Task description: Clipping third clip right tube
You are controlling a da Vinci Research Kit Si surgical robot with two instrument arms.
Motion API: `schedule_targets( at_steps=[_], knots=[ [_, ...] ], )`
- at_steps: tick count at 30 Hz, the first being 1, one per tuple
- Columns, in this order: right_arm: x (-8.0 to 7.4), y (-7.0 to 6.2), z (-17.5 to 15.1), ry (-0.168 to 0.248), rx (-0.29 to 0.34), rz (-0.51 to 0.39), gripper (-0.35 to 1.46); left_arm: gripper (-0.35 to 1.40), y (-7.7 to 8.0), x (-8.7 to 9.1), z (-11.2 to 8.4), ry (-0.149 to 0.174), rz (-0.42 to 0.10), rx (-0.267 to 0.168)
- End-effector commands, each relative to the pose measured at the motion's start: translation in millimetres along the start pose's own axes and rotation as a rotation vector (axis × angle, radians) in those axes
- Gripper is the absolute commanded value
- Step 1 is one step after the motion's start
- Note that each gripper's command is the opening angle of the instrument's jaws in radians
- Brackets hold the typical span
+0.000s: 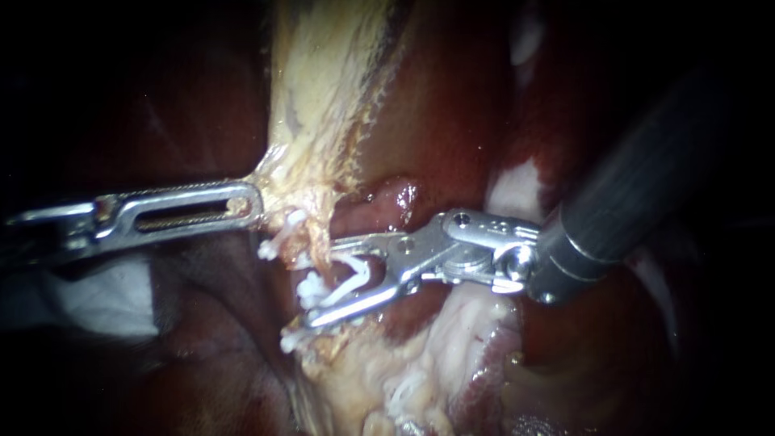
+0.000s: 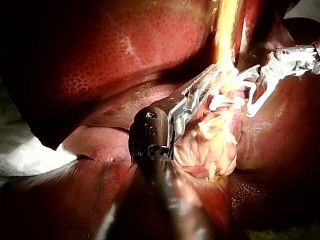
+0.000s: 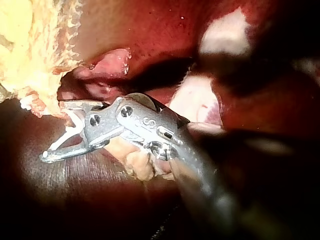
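Left instrument (image 1: pixel 252 203) had its end effector clamped on the pale fatty tissue (image 1: pixel 315 121), jaws tight together on its lower edge, w/ dark red liver (image 1: pixel 436 121) beside it. Right instrument (image 1: pixel 324 278) had its end effector spread wide, but both jaws touched the white clip (image 1: pixel 355 274) seated btwn them. That clip straddled the tube (image 1: pixel 321 257) just below the left one's grip, next to other clips (image 1: pixel 311 289) already on the tube.

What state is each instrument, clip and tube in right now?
Left instrument: jaws shut on pale tissue, which is stretched taut.
Right instrument: jaws apart, holding the loaded clip at the tube.
Loaded clip: open, not yet closed.
Tube: carries white clips, already closed.
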Motion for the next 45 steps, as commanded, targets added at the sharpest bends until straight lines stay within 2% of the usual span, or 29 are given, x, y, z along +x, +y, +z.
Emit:
schedule_targets(
  at_steps=[1,9,15,23,30,33,35,38,42,45],
  knots=[
    [-0.1,0.0,0.1,0.003,0.001,0.000,0.57,-0.35,0.0,0.0,0.0,0.000,0.000,0.001],
    [0.4,-0.1,0.1,0.022,0.012,0.016,0.57,-0.35,0.3,0.0,0.1,0.000,0.000,0.001],
    [1.6,0.2,-0.4,0.044,0.013,0.045,0.55,-0.35,0.4,0.0,0.1,0.000,0.001,0.001],
    [3.0,0.7,-0.6,0.065,-0.015,0.099,0.51,-0.35,0.3,0.1,0.2,-0.001,0.001,0.000],
    [3.2,1.0,-0.3,0.078,-0.049,0.154,0.46,-0.35,0.3,0.1,0.2,-0.001,0.001,0.000],
    [3.3,1.1,-0.4,0.086,-0.064,0.190,0.37,-0.35,0.3,0.1,0.2,-0.001,0.001,0.000],
    [3.5,1.1,-0.6,0.073,-0.083,0.217,0.25,-0.35,0.3,0.1,0.3,-0.001,0.001,0.000],
    [3.8,0.9,-1.3,0.047,-0.122,0.241,-0.31,-0.35,0.3,0.1,0.3,-0.001,0.001,0.000],
    [4.3,0.7,-2.9,0.039,-0.168,0.269,-0.35,-0.35,0.3,0.2,0.2,-0.001,0.001,0.000],
    [4.2,0.7,-3.4,0.042,-0.173,0.283,-0.35,-0.35,0.3,0.2,0.2,-0.001,0.001,0.000]
  ],
)
